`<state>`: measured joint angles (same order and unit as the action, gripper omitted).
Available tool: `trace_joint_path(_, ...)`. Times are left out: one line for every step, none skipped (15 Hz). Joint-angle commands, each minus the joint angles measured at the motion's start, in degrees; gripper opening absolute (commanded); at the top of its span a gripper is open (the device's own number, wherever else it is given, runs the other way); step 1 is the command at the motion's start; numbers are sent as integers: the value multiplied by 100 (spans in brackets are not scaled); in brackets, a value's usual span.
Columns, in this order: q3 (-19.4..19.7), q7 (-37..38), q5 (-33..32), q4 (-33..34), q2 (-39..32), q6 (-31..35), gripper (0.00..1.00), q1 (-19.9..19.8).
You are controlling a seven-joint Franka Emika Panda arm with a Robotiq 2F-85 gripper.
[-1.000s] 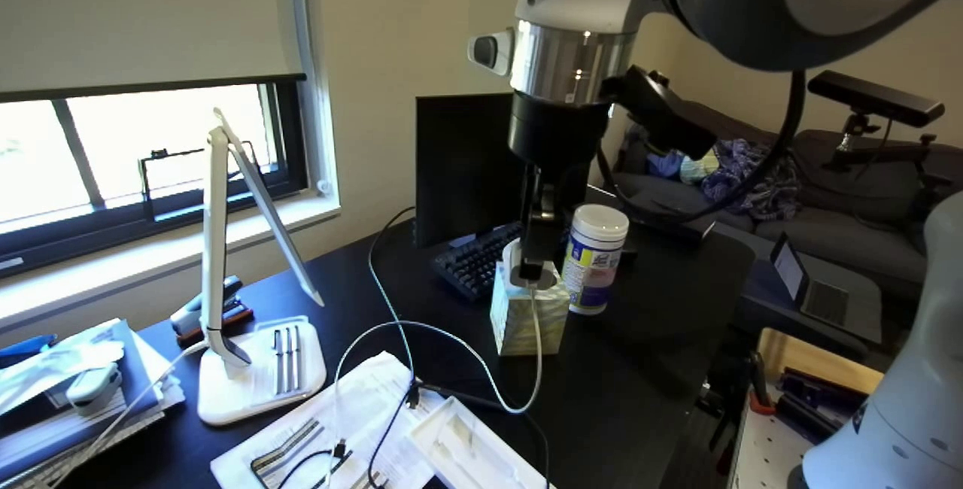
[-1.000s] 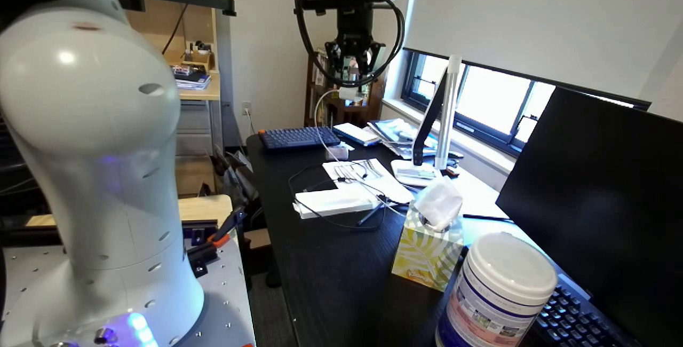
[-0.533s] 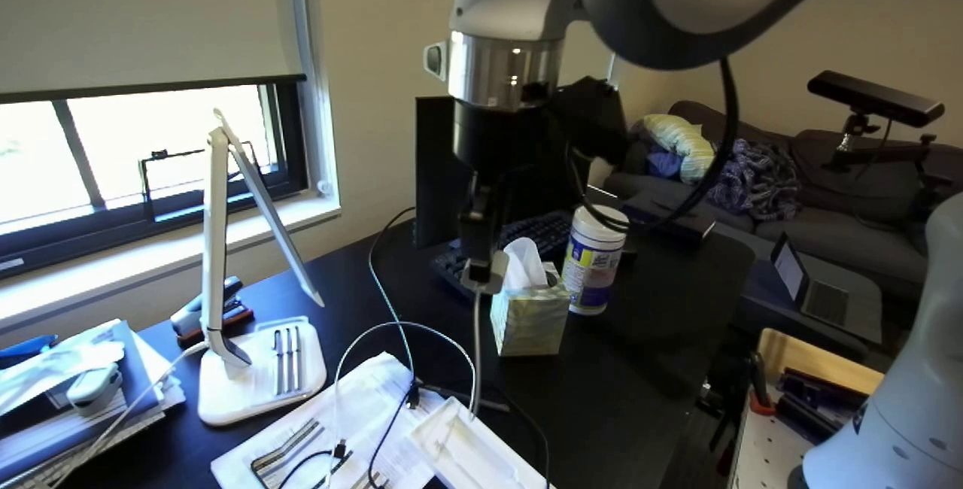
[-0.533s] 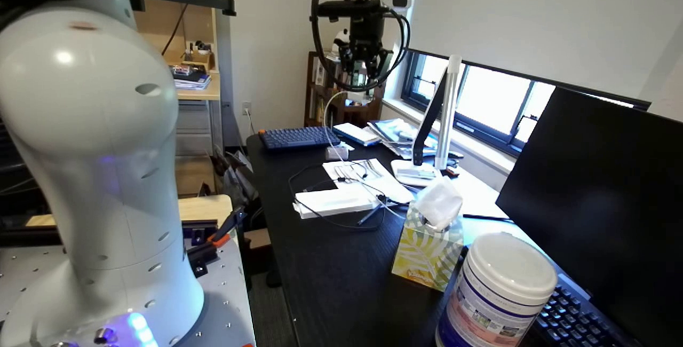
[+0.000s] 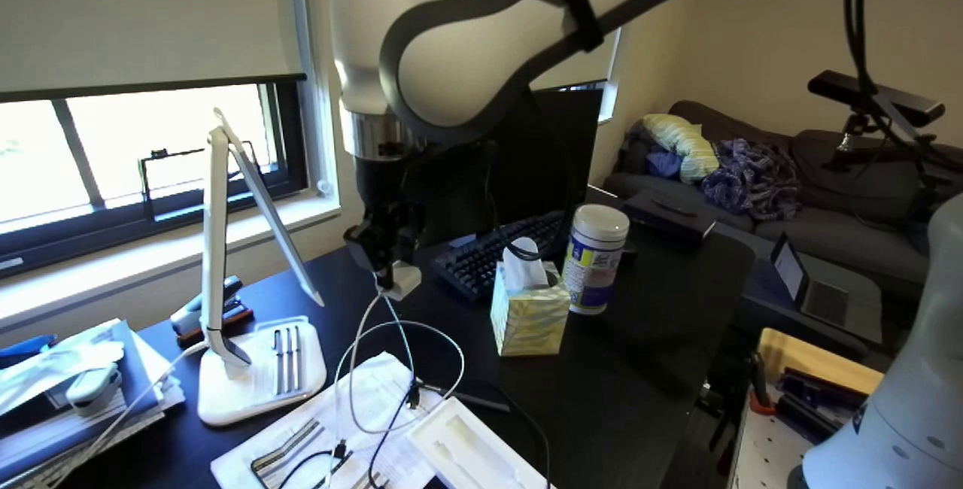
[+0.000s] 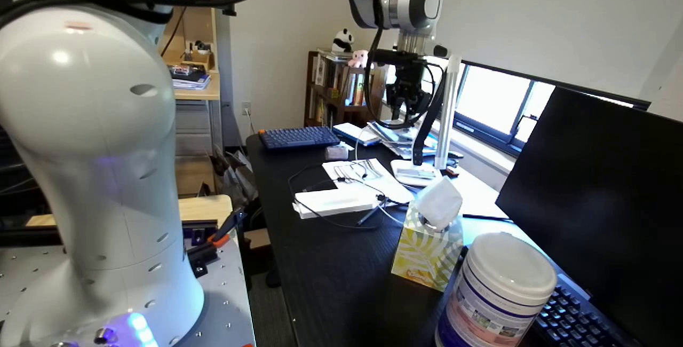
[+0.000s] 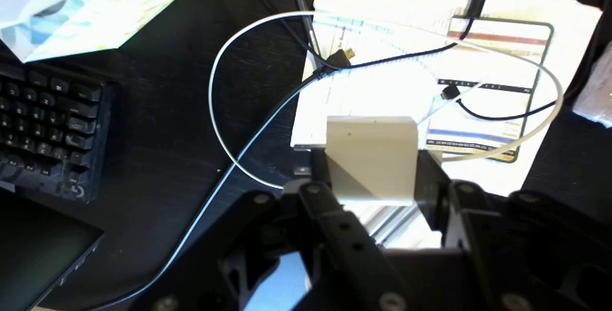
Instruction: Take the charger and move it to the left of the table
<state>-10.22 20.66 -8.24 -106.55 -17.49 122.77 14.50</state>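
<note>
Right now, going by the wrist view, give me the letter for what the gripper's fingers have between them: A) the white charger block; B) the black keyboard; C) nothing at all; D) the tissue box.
A: in the wrist view the white charger block sits in the gripper, with its dark fingers against opposite sides of it.

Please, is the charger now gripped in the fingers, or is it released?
Gripped: the wrist view shows the white charger between the fingers, with one against each side.
</note>
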Motion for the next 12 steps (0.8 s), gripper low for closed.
trace_joint_path(94, -22, 31, 24, -56, -10, 45, 75)
trace_joint_path(90, -21, 30, 22, -52, -10, 45, 86)
trace_joint_path(82, -19, 27, 18, -16, -13, 45, 104)
trace_joint_path(74, -17, 24, 18, 23, -16, 45, 120)
trace_joint_path(70, -16, 22, 18, 47, -17, 45, 129)
trace_joint_path(122, 98, -73, 42, -15, 95, 20, 137)
trace_joint_path(158, 220, 90, 201, -184, -41, 20, 92)
trace_joint_path(219, 367, 161, 306, -335, -82, 20, 69)
trace_joint_path(272, 460, 218, 391, -473, -100, 20, 57)
trace_joint_path(329, 579, 336, 479, -644, -132, 20, 44)
trace_joint_path(412, 709, 317, 527, -787, -55, 20, 76)
trace_joint_path(466, 832, 360, 621, -983, -30, 20, 110)
